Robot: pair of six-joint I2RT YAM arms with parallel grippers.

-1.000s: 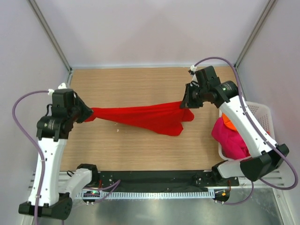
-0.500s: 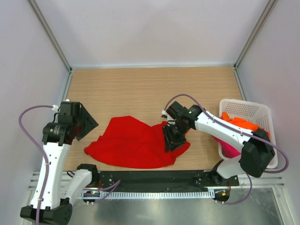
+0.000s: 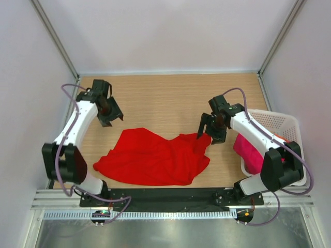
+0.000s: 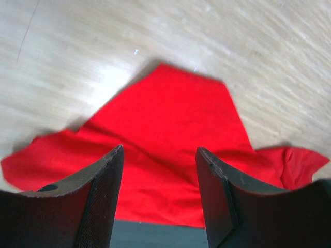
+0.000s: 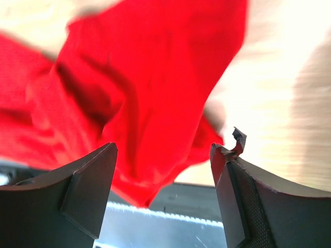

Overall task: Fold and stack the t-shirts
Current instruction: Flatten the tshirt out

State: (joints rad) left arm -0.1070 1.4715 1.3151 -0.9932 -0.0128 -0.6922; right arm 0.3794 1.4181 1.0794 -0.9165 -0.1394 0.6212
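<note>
Red t-shirt [image 3: 155, 157] lies rumpled on the wooden table [image 3: 165, 98], near the front edge, between both arms.

L gripper [image 4: 158, 152] hangs beyond the cloth's far-left corner and R gripper [image 5: 163, 149] is close above its right edge. Both have jaws wide apart and hold nothing. The cloth is bright and plain, w/ loose ridges, and is bunched at the right, i.e. not yet flat. Step in hand, as judged: flatten before folding. Pinch opposite edges, pull evenly taut, lower w/o dragging. Magenta t-shirt [image 3: 248, 150] waits in the white basket [image 3: 282, 120] at right.
</note>
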